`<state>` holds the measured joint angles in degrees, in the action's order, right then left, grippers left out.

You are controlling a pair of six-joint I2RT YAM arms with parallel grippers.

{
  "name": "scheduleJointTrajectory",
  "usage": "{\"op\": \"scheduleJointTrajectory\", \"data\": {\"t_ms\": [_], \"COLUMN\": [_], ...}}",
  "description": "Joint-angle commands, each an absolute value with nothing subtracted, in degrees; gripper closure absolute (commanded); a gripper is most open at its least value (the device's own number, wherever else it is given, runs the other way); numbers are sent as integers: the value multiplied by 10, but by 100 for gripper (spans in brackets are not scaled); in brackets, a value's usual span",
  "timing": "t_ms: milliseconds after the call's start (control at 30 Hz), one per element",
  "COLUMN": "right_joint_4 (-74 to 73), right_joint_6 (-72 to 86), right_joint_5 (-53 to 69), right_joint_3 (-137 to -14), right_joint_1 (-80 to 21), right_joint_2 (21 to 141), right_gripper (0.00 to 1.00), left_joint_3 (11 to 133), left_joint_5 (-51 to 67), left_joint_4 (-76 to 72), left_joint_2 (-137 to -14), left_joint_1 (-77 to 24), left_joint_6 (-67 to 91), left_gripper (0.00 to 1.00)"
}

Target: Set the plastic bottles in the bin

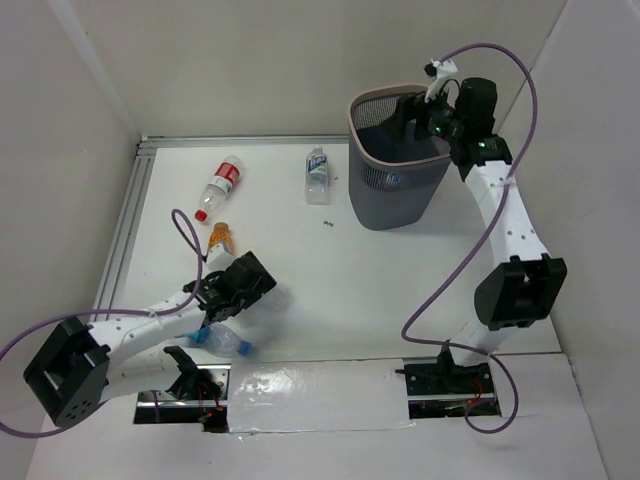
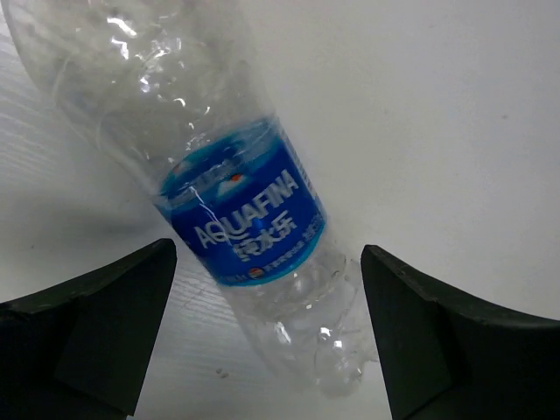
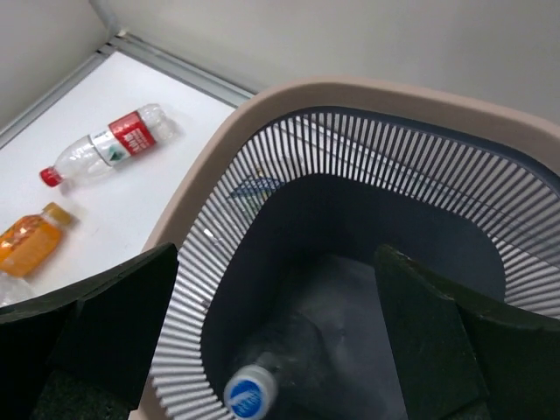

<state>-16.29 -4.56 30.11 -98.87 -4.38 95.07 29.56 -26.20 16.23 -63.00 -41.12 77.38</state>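
Observation:
A clear bottle with a blue Aquafina label (image 2: 241,219) lies on the white table. Its lower end sits between the fingers of my open left gripper (image 2: 269,262), which do not touch it. In the top view the left gripper (image 1: 245,283) is at the near left. My right gripper (image 1: 418,115) is open and empty, above the dark mesh bin (image 1: 395,185). The right wrist view looks down into the bin (image 3: 289,96), where a blue-capped bottle (image 3: 289,367) lies. A red-label bottle (image 1: 220,185) and a blue-label bottle (image 1: 317,175) lie left of the bin.
An orange-filled bottle (image 1: 222,237) lies just beyond the left gripper. Another clear bottle with a blue cap (image 1: 222,340) lies against the left arm. A metal rail (image 1: 125,225) borders the table's left side, and white walls close in on the left, back and right.

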Motion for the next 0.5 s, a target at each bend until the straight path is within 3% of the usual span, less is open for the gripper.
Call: {"op": "scheduleJointTrajectory", "data": {"t_ms": [0,133,233,400,433,467], "right_joint_4": [-147,-158,-165,-157,-149,-142], "right_joint_6": [-53,-72,-77,-105,-105,-111], "right_joint_5": [366,390,413,432,432,432], "right_joint_3": [-952,-882,-852,-789,-777,-755], "right_joint_1": [-34,-34,-34,-28,-28,-28], "right_joint_2": [879,815,785,733,723,703], "right_gripper": [0,0,0,0,0,4], "left_joint_3": [294,299,314,321,326,326], "left_joint_5": [-303,-303,-290,-275,-262,-255], "left_joint_4": [160,137,139,144,144,151], "left_joint_2": [-669,-719,-740,-709,-697,-686], "left_joint_1": [-420,-425,-431,-473,-485,-510], "left_joint_6": [813,824,824,807,791,782], "left_gripper": [1,1,13,49,61,66]}}
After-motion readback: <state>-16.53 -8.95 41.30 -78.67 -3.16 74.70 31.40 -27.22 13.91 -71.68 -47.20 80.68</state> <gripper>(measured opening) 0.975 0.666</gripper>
